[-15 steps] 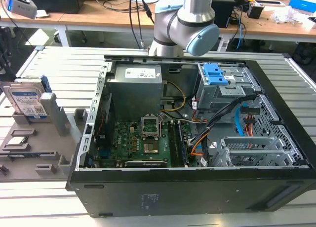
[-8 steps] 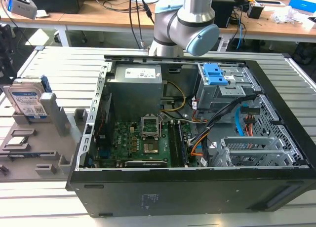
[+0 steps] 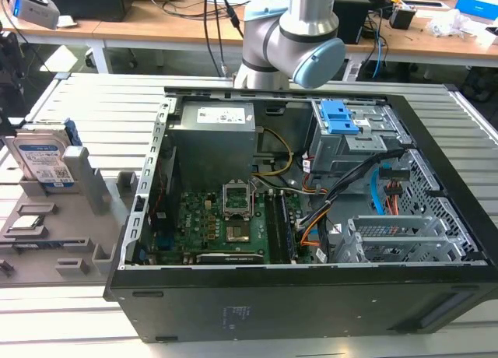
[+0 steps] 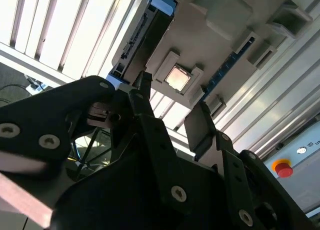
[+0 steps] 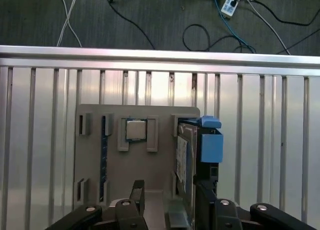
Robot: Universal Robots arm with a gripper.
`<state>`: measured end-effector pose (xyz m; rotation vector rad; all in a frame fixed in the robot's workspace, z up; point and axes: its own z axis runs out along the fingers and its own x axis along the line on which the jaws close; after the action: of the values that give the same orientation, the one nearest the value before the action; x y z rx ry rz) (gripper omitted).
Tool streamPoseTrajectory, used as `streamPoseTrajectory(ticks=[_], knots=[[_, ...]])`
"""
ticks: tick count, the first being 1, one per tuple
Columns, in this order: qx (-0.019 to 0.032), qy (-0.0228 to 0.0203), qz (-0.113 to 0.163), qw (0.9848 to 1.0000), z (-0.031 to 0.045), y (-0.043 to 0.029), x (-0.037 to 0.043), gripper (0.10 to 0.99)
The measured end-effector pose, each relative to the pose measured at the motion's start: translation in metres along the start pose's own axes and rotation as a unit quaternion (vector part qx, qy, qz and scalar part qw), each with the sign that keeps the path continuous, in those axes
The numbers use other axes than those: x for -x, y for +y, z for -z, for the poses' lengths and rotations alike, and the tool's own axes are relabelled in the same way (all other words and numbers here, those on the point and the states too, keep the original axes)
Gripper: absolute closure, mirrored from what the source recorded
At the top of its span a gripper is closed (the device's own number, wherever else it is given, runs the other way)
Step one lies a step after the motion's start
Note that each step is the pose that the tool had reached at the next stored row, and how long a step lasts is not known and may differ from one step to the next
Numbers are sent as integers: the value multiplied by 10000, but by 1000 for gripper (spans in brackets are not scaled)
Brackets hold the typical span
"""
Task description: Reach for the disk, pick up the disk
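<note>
At nine o'clock of the exterior view, on its left: grey holder on the slatted metal table, just beside the open computer case.
Disk: the disk stands on edge in a slot of the holder. Its label faces the camera and its blue bracket runs along its sides. Nothing touches it in the exterior view.
Chip: small square chip lies flat in its own recess of the holder, toward six o'clock of the disk in the exterior view, apart from it.
Arm: robot arm at twelve o'clock of the exterior view, beyond the case.
Gripper: the gripper looks down on the holder in both wrist views. One finger lines up with the disk's upper edge; the other hangs over bare holder plate near the chip's recess.
Jaws: spread wide, with nothing clasped between them.
Done, as judged: the reach is partly made, since the gripper is over the holder and roughly in line with the disk.
Left, as judged: contact, grip and lift. None of these shows, and the disk sits fully in its slot.
</note>
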<state>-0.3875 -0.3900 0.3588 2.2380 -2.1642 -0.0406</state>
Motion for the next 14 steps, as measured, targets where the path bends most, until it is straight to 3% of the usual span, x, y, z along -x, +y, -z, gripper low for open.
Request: streamPoseTrajectory(ticks=[3, 14], knots=[[-1, 0, 0, 10000, -1, -2, 65, 545], [0, 0, 1, 10000, -10, 111, 121, 545]])
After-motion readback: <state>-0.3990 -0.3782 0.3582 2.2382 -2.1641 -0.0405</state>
